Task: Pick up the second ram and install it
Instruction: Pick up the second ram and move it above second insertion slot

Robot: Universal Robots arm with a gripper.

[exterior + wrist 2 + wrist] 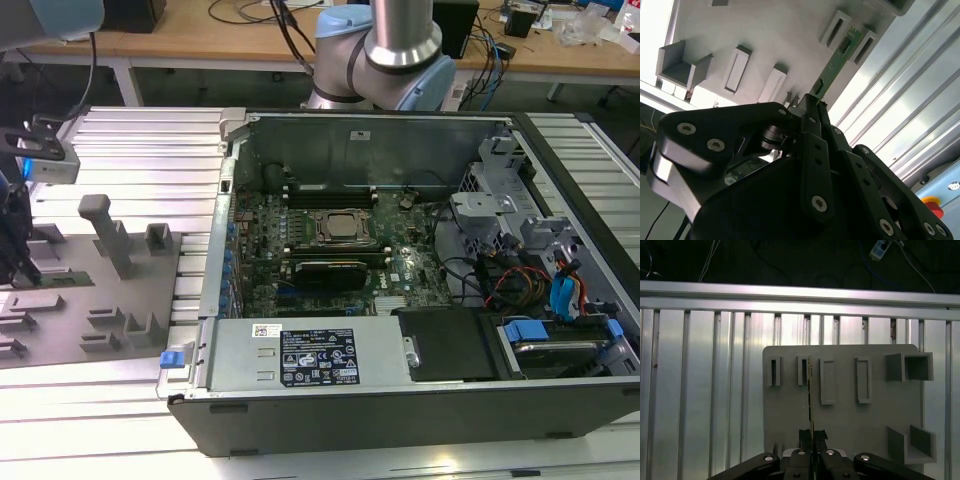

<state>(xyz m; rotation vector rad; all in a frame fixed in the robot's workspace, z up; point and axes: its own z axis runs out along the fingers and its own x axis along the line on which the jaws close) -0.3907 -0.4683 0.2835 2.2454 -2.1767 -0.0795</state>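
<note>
As tool [814, 104] clamps second ram [836, 59], its far end sits between two grey blocks [836, 26] | on grey plate [765, 35]

Overhead light glares white off the aluminium table [910, 85], leaving the fingers [811, 120] dark and backlit.

- Fixture plate [60, 335] lies on the slotted table [150, 150], at the exterior view's left of the open computer case [400, 425].
- Motherboard [400, 265] in the case, power supply [310, 355] along its near wall.
- Robot base [385, 55] behind the case.
- Second ram [839, 52] on edge on the plate, between two blocks [836, 27], one end pinched in the gripper [815, 102].
</note>
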